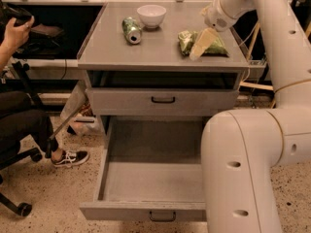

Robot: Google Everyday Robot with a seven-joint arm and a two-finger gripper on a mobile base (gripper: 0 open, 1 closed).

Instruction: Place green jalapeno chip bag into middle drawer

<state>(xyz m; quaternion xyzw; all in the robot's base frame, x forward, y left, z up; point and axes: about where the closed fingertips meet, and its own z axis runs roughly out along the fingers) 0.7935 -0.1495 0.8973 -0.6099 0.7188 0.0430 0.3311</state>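
The green jalapeno chip bag [216, 46] lies on the table [155, 53] at 2 o'clock. The gripper [194, 56] hangs over the bag's 9 o'clock end; I cannot tell whether it is spread or closed. The middle drawer [150, 181] stands pulled out at 6 o'clock.

The green jalapeno chip bag [215, 46] is lying flat on the right side of the grey table [155, 50], close to the front edge. It is small, crinkly and green, with a bit of pale print on it. The gripper [198, 47] is hanging right over the bag and hiding its middle. The middle drawer [150, 181] is sitting pulled far out, low down under the table. It is grey and deep, with tall side walls, a flat floor and a small dark handle [163, 217] on its front.
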